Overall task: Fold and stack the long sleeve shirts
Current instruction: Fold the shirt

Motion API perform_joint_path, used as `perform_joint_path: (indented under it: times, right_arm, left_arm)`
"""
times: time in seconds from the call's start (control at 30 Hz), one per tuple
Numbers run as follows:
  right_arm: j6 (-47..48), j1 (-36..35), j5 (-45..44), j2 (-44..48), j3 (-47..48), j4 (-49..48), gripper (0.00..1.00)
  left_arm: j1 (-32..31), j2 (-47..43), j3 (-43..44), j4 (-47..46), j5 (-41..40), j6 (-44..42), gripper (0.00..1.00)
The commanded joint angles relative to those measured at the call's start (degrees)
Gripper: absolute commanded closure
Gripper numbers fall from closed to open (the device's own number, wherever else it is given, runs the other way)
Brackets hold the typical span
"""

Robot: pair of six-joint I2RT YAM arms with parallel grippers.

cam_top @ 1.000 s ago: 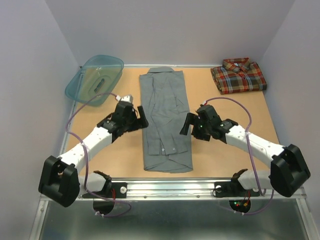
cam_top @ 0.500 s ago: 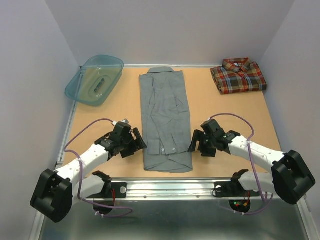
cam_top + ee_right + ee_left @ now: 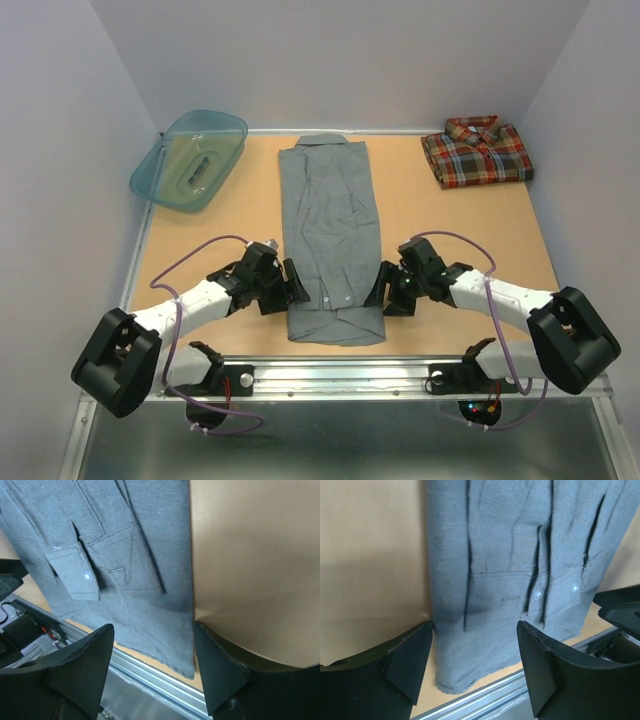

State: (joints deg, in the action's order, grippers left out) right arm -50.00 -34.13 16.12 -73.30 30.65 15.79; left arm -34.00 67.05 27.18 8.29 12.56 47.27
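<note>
The grey long sleeve shirt [image 3: 330, 230] lies flat in a long narrow fold down the middle of the table, collar at the far end. The plaid long sleeve shirt [image 3: 477, 152] sits folded at the back right. My left gripper [image 3: 292, 283] is low at the grey shirt's left edge near the hem, open. In the left wrist view the gripper [image 3: 474, 630] straddles that edge of the shirt [image 3: 510, 555]. My right gripper [image 3: 378, 290] mirrors it at the right edge, open. The right wrist view has the gripper [image 3: 152, 630] straddling the edge of the shirt [image 3: 125, 540].
A teal plastic basin [image 3: 190, 160] leans at the table's back left corner. A metal rail [image 3: 340, 372] runs along the near edge just in front of the shirt's hem. Grey walls close in the table on three sides.
Both grippers have moved toward the near end of the grey shirt and down to its side edges beside the hem. Their jaws have narrowed a little.
</note>
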Motion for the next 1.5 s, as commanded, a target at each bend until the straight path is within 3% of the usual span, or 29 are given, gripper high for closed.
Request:
perform_joint_path:
  times: [0.0,0.27,0.43,0.5,0.7,0.9,1.23,1.47]
  right_arm:
    - [0.08,-0.15,-1.35,-3.43,-1.56,0.91,0.33]
    - [-1.77,-0.24,-2.76,-6.24,-2.70,-1.82,0.41]
    - [-1.95,-0.24,-4.78,-7.91,-3.23,-2.52,0.53]
    - [-1.77,-0.24,-5.40,-8.18,-3.41,-2.61,0.65]
    - [0.86,-0.24,-4.00,-4.94,-2.18,-1.99,0.99]
    - [3.32,-0.32,-2.94,-0.62,-0.33,2.48,0.99]
    - [7.89,-0.24,3.48,7.11,-3.23,9.60,1.00]
    - [7.81,-0.24,5.15,10.72,-1.04,13.91,0.99]
  left_arm:
    - [-1.33,2.03,-3.09,1.29,1.51,-0.24,0.21]
    - [-1.86,3.00,-4.15,0.85,2.12,-0.59,0.31]
    - [-1.95,3.35,-4.41,0.49,2.21,-1.30,0.41]
    - [-1.95,3.53,-4.42,0.41,2.38,-1.56,0.45]
    - [-1.86,3.44,-2.05,0.76,3.26,-2.79,0.74]
    - [-1.95,0.46,-0.28,3.31,3.88,-2.88,1.00]
    - [-5.63,-7.01,-5.91,5.33,8.97,0.54,1.00]
    - [-6.52,-12.36,-3.11,9.10,11.01,2.12,1.00]
